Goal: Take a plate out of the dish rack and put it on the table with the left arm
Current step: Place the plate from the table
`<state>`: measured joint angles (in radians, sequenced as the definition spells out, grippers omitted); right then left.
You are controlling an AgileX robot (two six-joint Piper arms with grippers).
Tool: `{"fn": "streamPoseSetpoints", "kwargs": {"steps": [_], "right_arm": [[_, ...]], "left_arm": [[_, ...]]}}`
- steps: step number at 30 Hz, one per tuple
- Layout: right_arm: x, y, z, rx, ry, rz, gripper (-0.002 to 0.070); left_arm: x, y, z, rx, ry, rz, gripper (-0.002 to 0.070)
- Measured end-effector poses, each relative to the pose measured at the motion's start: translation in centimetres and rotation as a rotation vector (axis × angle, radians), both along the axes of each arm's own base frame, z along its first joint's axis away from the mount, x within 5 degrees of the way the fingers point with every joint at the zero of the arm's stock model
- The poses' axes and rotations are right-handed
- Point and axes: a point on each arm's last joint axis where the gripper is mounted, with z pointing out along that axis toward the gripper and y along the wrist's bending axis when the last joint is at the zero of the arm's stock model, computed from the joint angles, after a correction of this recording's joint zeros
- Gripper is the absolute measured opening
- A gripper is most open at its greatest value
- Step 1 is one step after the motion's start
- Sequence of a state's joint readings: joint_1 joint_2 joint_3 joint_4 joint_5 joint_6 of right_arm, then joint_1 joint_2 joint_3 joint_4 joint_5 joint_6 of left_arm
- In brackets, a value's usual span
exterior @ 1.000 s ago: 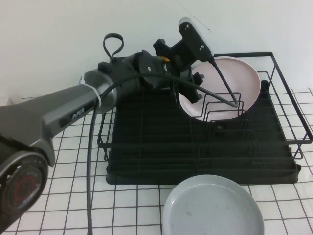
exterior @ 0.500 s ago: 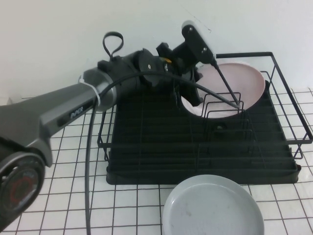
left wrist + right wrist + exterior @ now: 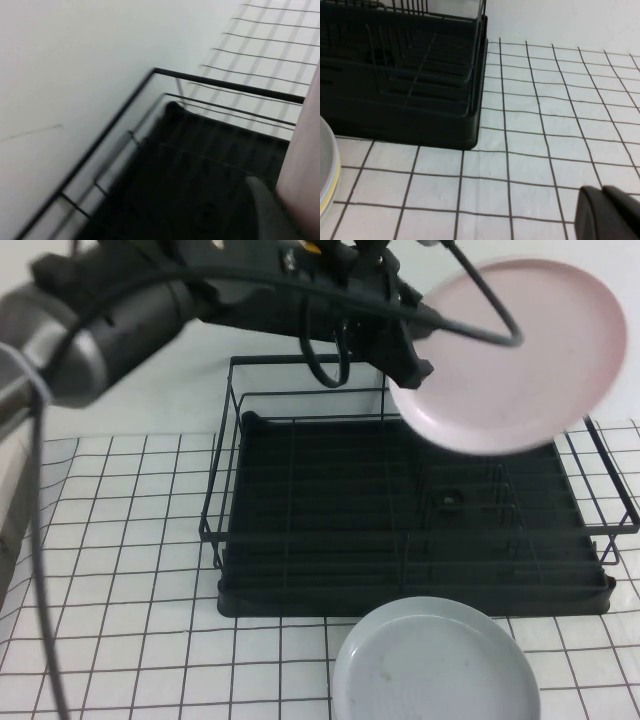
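My left gripper (image 3: 414, 348) is shut on the left rim of the pale pink plate (image 3: 520, 350) and holds it tilted in the air, well above the back right of the black dish rack (image 3: 400, 530). The rack's wire slots are empty. In the left wrist view the plate (image 3: 306, 150) fills the edge beside one dark finger (image 3: 265, 205), with the rack (image 3: 190, 165) below. My right gripper (image 3: 610, 215) is shut and empty, low over the white tiled table (image 3: 540, 140), beside the rack's corner (image 3: 470, 125).
A pale grey-blue plate (image 3: 435, 665) lies on the table in front of the rack; its rim also shows in the right wrist view (image 3: 327, 170). Tiled table (image 3: 120, 570) stretches left of the rack. A white wall stands behind.
My left arm has lifted the pink plate out of the rack's wire slots, up and to the right. The plate now hangs clear above the rack.
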<state>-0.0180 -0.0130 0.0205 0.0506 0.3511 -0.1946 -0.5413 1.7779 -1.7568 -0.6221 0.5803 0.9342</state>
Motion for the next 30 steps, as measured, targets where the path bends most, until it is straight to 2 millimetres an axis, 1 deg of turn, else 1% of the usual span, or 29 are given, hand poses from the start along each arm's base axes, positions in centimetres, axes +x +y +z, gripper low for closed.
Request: {"fn": "streamPoseSetpoints", "kwargs": {"steps": [3,5,7,9,12,15,18,20,24,30], "right_arm": [[0.0,0.0,0.0,-0.001,0.000,0.000,-0.0004],[0.0,0.0,0.0,-0.002,0.000,0.001,-0.0004],[0.0,0.0,0.0,-0.002,0.000,0.001,-0.0004],[0.0,0.0,0.0,-0.002,0.000,0.001,-0.0004],[0.0,0.0,0.0,-0.002,0.000,0.001,-0.0004],[0.0,0.0,0.0,-0.002,0.000,0.001,-0.0004],[0.0,0.0,0.0,-0.002,0.000,0.001,-0.0004],[0.0,0.0,0.0,-0.002,0.000,0.001,-0.0004],[0.0,0.0,0.0,-0.002,0.000,0.001,-0.0004],[0.0,0.0,0.0,-0.002,0.000,0.001,-0.0004]], "left_arm": [[-2.9,0.8,1.4,0.005,0.178,-0.060,0.0067],[-4.6,1.3,1.7,0.037,0.292,-0.104,0.0067],[-6.1,1.8,1.7,0.098,0.395,-0.161,0.0067],[-7.2,1.9,0.7,0.160,0.500,-0.205,0.0067],[-8.2,1.9,-1.9,0.229,0.614,-0.209,0.0067],[-8.7,1.8,-5.4,0.284,0.700,-0.191,0.0067],[-8.7,2.0,-8.3,0.295,0.737,-0.133,0.0067],[-8.7,2.2,-9.8,0.293,0.740,-0.096,0.0067],[-8.3,2.3,-11.5,0.266,0.712,-0.033,0.0067],[-8.1,2.1,-11.8,0.253,0.695,-0.016,0.0068]]}}
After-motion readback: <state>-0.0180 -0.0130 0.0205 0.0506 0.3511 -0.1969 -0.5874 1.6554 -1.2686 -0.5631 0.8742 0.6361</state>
